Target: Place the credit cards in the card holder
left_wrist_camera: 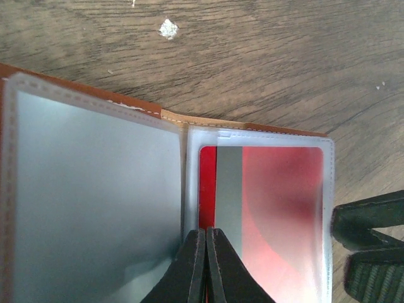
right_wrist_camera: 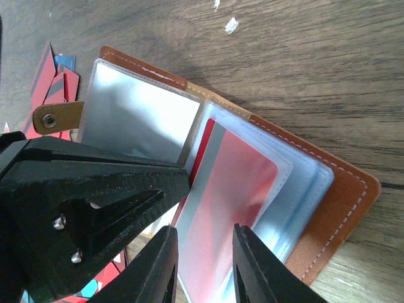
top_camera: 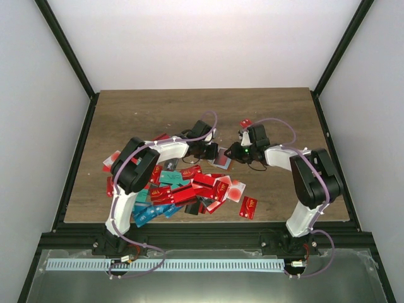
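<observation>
Left jaws: pressed together, tips at the red card's edge by the spine. Probably seating it in the clear sleeve; can't tell if they pinch it.
Right jaws: partly spread at the sleeve's outer edge, likely steadying it; no clear grip.
Card holder: open flat, centre of the top view, between both arms.
Credit cards: loose heap, lower left of the holder.
Desk: dark wood grain, pale flecks.
Room: white walls, black frame.

Top view: high at the near edge, looking down over the whole counter. 2 wrist views: close, angled down, sharing the open card holder.
</observation>
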Available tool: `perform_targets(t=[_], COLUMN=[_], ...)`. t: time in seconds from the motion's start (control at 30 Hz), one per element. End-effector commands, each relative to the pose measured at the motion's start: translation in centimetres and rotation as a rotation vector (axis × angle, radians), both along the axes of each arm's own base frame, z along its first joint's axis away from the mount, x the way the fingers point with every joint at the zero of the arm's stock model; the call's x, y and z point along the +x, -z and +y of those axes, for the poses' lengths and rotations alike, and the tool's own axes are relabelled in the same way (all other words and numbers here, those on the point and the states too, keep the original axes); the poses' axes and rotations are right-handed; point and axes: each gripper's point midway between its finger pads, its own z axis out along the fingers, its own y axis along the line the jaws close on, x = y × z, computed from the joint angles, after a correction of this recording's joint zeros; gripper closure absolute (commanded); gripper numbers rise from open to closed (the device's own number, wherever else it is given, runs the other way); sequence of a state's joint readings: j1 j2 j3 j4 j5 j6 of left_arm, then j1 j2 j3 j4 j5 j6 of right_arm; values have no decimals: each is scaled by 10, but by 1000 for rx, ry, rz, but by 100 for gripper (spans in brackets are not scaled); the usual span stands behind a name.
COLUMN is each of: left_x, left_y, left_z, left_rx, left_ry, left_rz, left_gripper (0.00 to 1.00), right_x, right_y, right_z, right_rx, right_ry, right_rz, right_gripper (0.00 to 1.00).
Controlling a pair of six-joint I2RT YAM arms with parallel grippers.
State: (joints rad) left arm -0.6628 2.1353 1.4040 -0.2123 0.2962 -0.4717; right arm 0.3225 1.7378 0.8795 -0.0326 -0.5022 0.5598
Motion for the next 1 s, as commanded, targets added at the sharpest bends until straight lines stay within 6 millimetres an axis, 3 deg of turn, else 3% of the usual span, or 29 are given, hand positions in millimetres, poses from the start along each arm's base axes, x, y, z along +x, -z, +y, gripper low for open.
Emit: perform_targets(t=[0.0, 0.63, 0.97], left_x=[-12, -13, -15], left_y=[21, 20, 18], left_z=[2, 3, -1], left_rx=[28, 25, 1], left_ry=[11, 9, 13], left_rz=[50, 52, 60], left_gripper=[96, 96, 96], right_x=[-1, -5, 3], right_y=[-15, 8, 1], right_z=[-4, -1, 6], right_rx=[-13, 8, 35], right_ry=[23, 21, 6], right_rz=[-41, 12, 3], right_gripper=[73, 73, 73])
